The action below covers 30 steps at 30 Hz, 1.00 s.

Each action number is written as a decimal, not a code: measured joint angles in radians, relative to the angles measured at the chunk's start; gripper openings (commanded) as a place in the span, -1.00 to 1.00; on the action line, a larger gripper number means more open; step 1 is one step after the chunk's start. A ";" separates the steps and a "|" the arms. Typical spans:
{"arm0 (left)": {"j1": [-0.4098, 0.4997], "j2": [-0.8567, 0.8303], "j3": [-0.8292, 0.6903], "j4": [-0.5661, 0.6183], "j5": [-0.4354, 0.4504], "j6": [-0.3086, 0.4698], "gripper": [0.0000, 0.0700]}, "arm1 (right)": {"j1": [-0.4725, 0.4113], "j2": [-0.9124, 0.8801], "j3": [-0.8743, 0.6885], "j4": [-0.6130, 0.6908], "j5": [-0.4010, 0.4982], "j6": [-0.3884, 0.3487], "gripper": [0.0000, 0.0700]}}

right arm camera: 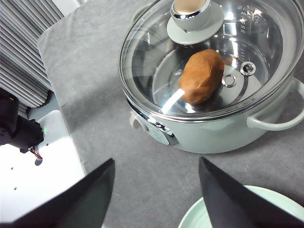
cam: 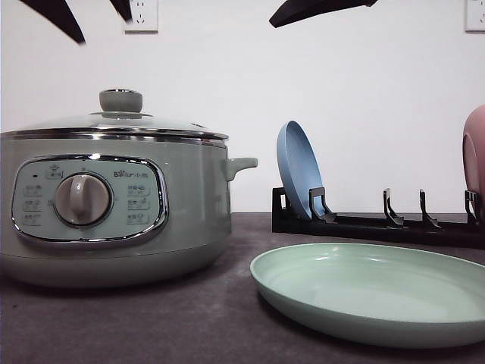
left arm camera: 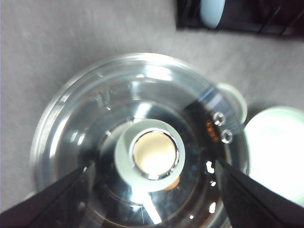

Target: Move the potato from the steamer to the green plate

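Glossy clear glass lid (right arm camera: 213,61) with shiny chrome rim, smooth satin plastic steamer (cam: 114,205) (chrome trim round its panel), matt green plate (cam: 371,292), smooth-skinned potato (right arm camera: 202,76), rough grey table cloth (cam: 151,318)

This looks like a robot test bench dressed up as a kitchen, not a lived-in home kitchen. The kitchen part comes from the cookware: a sage-green electric steamer (cam: 114,205) with a glass lid, a green plate (cam: 375,292) lying flat, and a black dish rack (cam: 379,221) holding a blue plate (cam: 298,168) and a pink plate (cam: 475,152) upright. The lab part comes from the setting: the worktop (cam: 151,326) is covered in plain grey fabric, the wall (cam: 341,91) behind is bare white with two power sockets (cam: 142,14), and the right wrist view shows a white metal base (right arm camera: 38,171) with wiring and a small lit indicator beside the cloth.
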<state>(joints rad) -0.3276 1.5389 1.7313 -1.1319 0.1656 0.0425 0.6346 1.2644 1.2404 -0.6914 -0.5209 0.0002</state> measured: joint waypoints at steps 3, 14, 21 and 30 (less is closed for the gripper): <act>-0.015 0.046 0.000 -0.001 -0.014 0.004 0.48 | 0.000 0.000 0.000 0.000 0.000 0.000 0.00; -0.047 0.151 0.000 -0.001 -0.061 0.016 0.48 | 0.000 0.000 0.000 -0.007 0.000 0.000 0.00; -0.057 0.176 0.000 0.000 -0.062 0.018 0.47 | 0.000 0.000 0.000 -0.007 0.000 0.000 0.00; -0.057 0.177 0.000 -0.009 -0.063 0.019 -0.01 | 0.000 0.000 0.000 -0.007 0.000 -0.001 0.00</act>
<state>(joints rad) -0.3846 1.7157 1.7317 -1.1413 0.1028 0.0610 0.6346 1.2644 1.2404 -0.6983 -0.5209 -0.0010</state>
